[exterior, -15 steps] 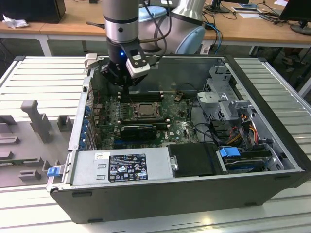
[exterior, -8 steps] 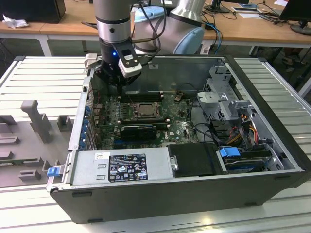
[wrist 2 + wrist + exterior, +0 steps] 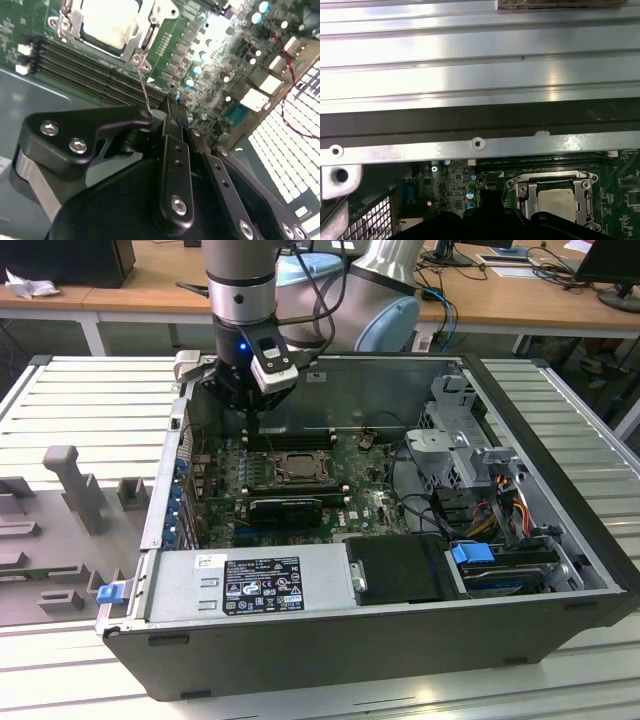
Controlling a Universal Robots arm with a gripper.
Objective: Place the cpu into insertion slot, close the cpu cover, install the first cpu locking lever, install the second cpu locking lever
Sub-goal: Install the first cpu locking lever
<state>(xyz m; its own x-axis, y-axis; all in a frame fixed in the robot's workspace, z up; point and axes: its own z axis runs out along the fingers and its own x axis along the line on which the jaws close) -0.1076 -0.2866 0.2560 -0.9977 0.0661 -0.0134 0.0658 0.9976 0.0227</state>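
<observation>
The cpu (image 3: 299, 469) lies flat in the insertion slot (image 3: 322, 476) on the green motherboard; its pale top also shows in both wrist views (image 3: 107, 22) (image 3: 559, 204). The grey steel cpu cover (image 3: 144, 37) (image 3: 525, 192) is down around it, with the chip showing through its window. A thin wire locking lever (image 3: 144, 92) rises from the socket's corner to the side of my fingertips. My black gripper (image 3: 252, 426) (image 3: 167, 112) (image 3: 487, 197) hangs just behind the socket by the memory slots, fingers shut together; the lever is not pinched between them.
Long dark memory slots (image 3: 90, 75) run between the socket and the case's metal wall (image 3: 470, 145). A black ribbed card (image 3: 285, 508) lies in front of the socket. The power supply (image 3: 250, 585), drive cage (image 3: 455, 445) and cables (image 3: 500, 505) crowd the exterior view's right and front.
</observation>
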